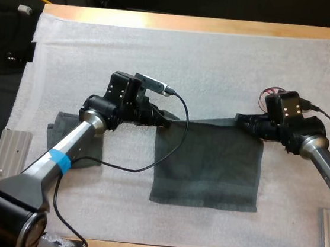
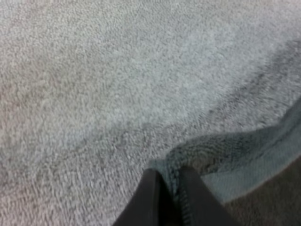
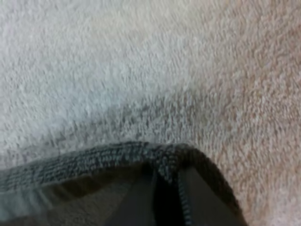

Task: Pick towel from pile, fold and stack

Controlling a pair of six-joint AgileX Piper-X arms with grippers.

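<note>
Left hand (image 1: 165,122) and right hand (image 1: 240,121) are each pinching a far corner of the spread towel (image 1: 207,170), its far edge lifted off the white mat (image 1: 219,64). A folded towel (image 1: 57,124) is sitting under the left arm.

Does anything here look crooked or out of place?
Nothing much. The spread towel is partly lifted, its far corners pinched by the left pincer and right pincer. A second towel sits folded under the left arm.

This is looking like a robotics lab: robot arms (image 1: 59,159) are hanging over a wooden worktop (image 1: 188,23) carrying a white mat (image 1: 219,64), aluminium rails (image 1: 14,148) flanking it
</note>
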